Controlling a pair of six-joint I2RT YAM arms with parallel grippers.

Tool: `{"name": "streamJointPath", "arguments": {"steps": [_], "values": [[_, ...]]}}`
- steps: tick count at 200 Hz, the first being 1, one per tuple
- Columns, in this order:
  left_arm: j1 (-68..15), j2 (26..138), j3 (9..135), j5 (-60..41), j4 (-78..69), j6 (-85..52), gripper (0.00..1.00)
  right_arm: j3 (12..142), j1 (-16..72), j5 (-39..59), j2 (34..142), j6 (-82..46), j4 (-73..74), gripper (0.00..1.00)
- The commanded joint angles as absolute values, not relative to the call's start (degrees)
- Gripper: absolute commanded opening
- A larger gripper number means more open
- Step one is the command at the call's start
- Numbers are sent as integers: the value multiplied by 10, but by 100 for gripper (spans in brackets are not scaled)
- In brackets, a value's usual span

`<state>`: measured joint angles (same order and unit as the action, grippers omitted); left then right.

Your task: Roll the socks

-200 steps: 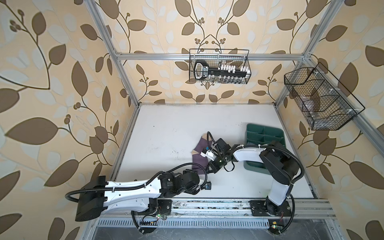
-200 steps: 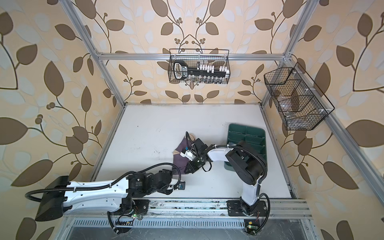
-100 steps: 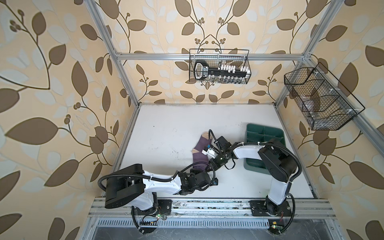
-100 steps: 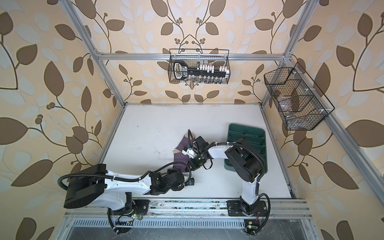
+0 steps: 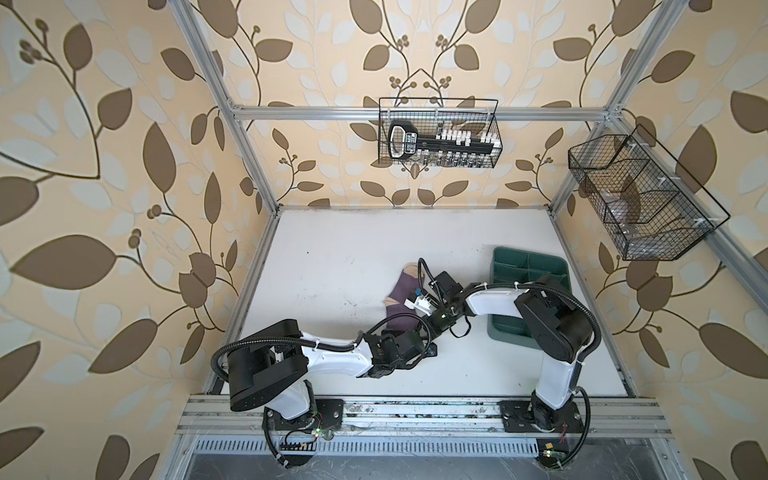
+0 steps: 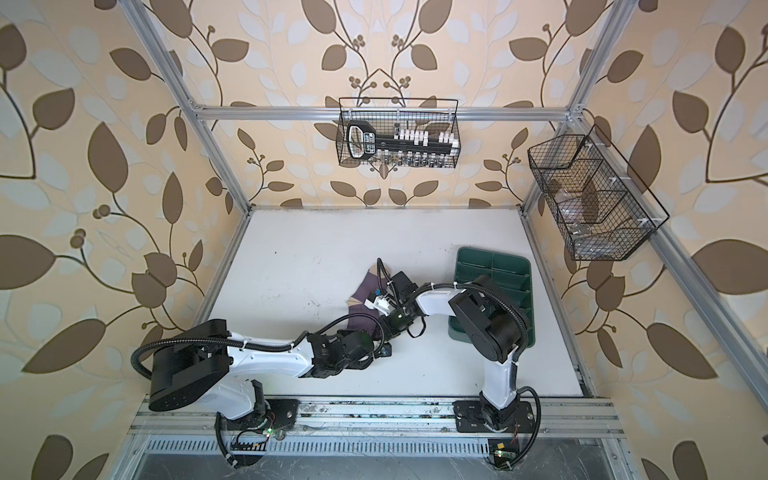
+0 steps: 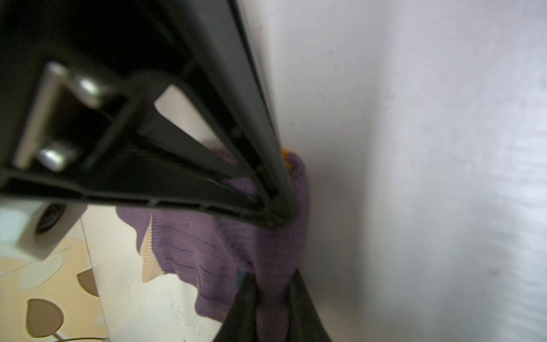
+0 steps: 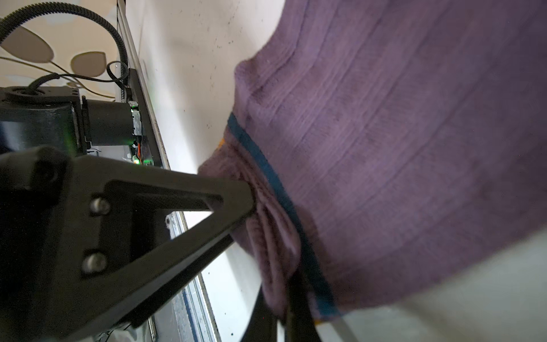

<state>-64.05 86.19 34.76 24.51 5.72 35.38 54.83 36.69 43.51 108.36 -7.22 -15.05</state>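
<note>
A purple ribbed sock with a beige toe lies mid-table in both top views; its other end is bunched between the two grippers. In the left wrist view my left gripper is shut on a fold of the purple sock, with the right gripper's black finger pressed on the same fabric just beyond. In the right wrist view my right gripper is shut on the bunched cuff of the sock, beside a dark blue stripe. In a top view the left gripper and right gripper meet tip to tip.
A dark green compartment tray stands right of the sock, partly under the right arm. Two black wire baskets hang on the walls, one at the back and one at the right. The white table is speckled with dark marks.
My left arm has shifted a little and come down at the sock's bunched end, and its jaws have closed on the fabric. The right gripper has kept its hold and barely shifted.
</note>
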Motion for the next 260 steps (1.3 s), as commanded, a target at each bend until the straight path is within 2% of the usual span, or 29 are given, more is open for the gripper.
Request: {"name": "streamJointPath", "arguments": {"steps": [1, 6, 61, 92, 113, 129, 145, 167, 190, 215, 242, 260], "values": [[-623, 882, 363, 197, 146, 325, 5, 546, 363, 402, 1073, -60, -193, 0], [-621, 884, 368, 189, 155, 321, 0, 545, 362, 400, 1066, -61, -193, 3], [-529, 872, 441, -15, 281, 291, 0, 486, 335, 306, 882, -96, -125, 30], [-477, 885, 469, -95, 307, 284, 0, 443, 320, 187, 722, -102, -120, 35], [-451, 917, 501, -139, 333, 284, 0, 374, 327, 99, 572, -85, -84, 36], [-437, 941, 526, -155, 355, 286, 0, 306, 365, 55, 447, -25, -57, 37], [-423, 962, 549, -178, 374, 285, 0, 248, 435, 36, 331, 88, -56, 37], [-408, 992, 582, -219, 408, 286, 0, 208, 557, 12, 240, 252, -114, 43], [-395, 1020, 610, -247, 436, 290, 0, 207, 670, -117, 293, 352, -143, 47], [-386, 1045, 636, -275, 462, 296, 0, 220, 724, -262, 463, 424, -40, 51], [-379, 1066, 655, -284, 477, 298, 0, 204, 719, -261, 631, 495, 193, 52], [-378, 1070, 657, -284, 477, 297, 0, 222, 693, -235, 730, 507, 280, 52]]}}
